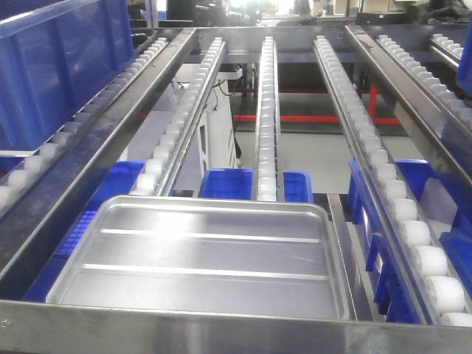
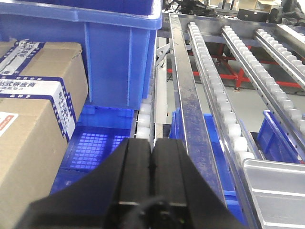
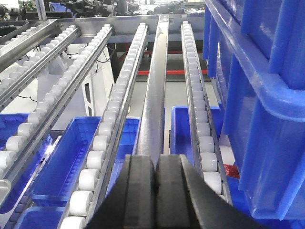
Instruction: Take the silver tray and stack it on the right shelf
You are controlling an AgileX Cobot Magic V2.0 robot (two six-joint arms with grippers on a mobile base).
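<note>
The silver tray lies flat on the right shelf's roller rails just behind the polished front rail; two raised ribs cross its floor. Its corner also shows in the left wrist view and a sliver in the right wrist view. My left gripper is shut and empty, left of the tray, above a steel rail. My right gripper is shut and empty, right of the tray, over another steel rail. Neither gripper shows in the front view.
White roller rails slope away. A big blue bin stands at the left, another at the right. Cardboard boxes sit far left. Small blue bins lie on the level below.
</note>
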